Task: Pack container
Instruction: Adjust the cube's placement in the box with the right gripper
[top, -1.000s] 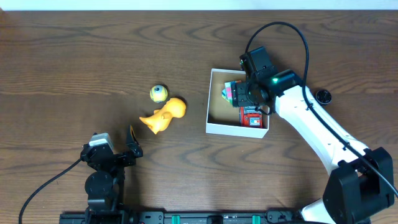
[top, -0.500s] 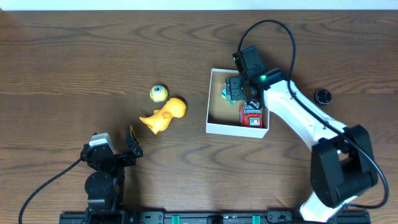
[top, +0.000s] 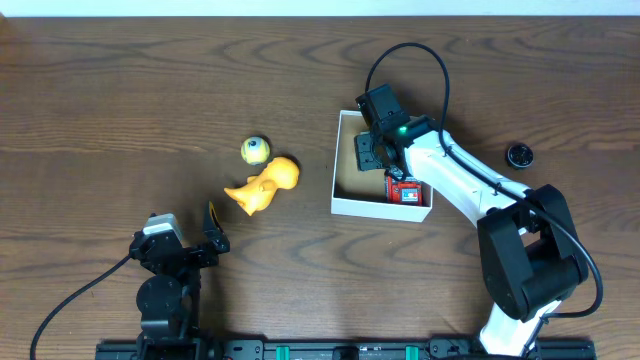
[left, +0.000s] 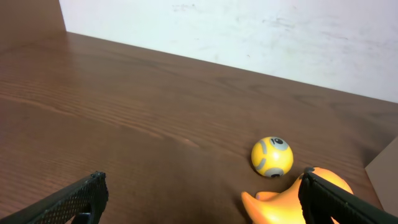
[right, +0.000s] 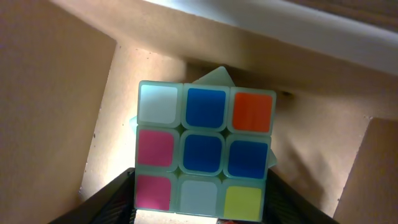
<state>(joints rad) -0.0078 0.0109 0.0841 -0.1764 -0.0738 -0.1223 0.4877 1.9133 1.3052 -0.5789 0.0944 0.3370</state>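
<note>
Dark wood-grain table (top: 120, 120) below a white wall (left: 249, 31). Square white container (top: 380, 209), brown inside, lidless. Right gripper (top: 370, 152) clamped on a colourful cube (right: 205, 152) within; left gripper (left: 199, 202) spread wide.

One each: container (top: 380, 209), cube (right: 205, 149), ball (top: 256, 150), duck (top: 266, 185), red toy (top: 405, 191), black cap (top: 518, 154)

On the tabletop (top: 120, 100)
Puzzle cube (right: 205, 158) in container (top: 375, 209); well left, ball (top: 256, 150) just behind duck toy (top: 264, 186); cap (top: 518, 154) right of container.
</note>
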